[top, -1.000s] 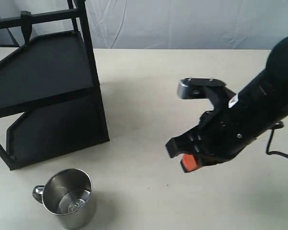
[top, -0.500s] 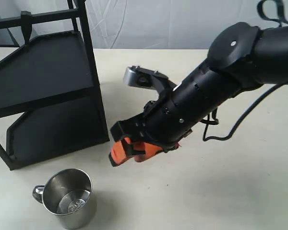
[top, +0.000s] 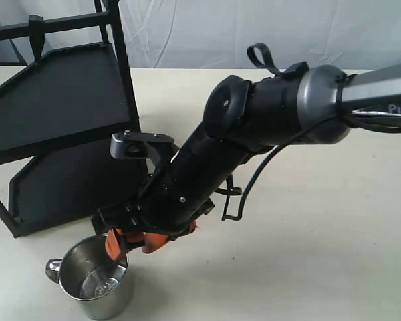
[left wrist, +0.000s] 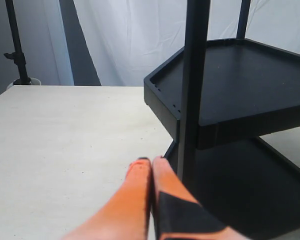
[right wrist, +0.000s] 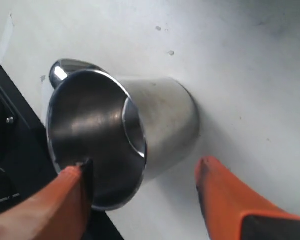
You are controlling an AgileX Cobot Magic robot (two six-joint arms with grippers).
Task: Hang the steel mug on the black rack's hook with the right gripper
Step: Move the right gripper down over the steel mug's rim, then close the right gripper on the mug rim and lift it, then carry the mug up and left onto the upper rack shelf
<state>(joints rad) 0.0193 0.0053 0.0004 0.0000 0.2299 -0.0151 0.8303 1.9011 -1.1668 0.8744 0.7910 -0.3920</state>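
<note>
Mug (top: 95, 277): polished steel, upright on the table (top: 307, 254), close to the near edge toward its left corner, handle turned to the left edge. A stamped mark shows inside the base; it cannot be read.

Rack (top: 53, 127): black, two shelves, at the far left of the table, just behind the mug but apart from it. Hook (top: 35, 37): short black peg hanging from the top crossbar, nothing on it.

Right gripper (top: 130, 242): reaches across the middle, orange pads spread wide. In the right wrist view one pad (right wrist: 65, 197) sits at the mug's rim (right wrist: 92, 145), the other (right wrist: 225, 195) outside the wall; neither visibly grips the mug.

Left gripper (left wrist: 151, 167): pads pressed together, holding nothing, just beside a rack post (left wrist: 192, 85).

Open room: bare tabletop to the right of the mug and arm. Partial white lettering on the arm (top: 399, 107), too cropped to read.
</note>
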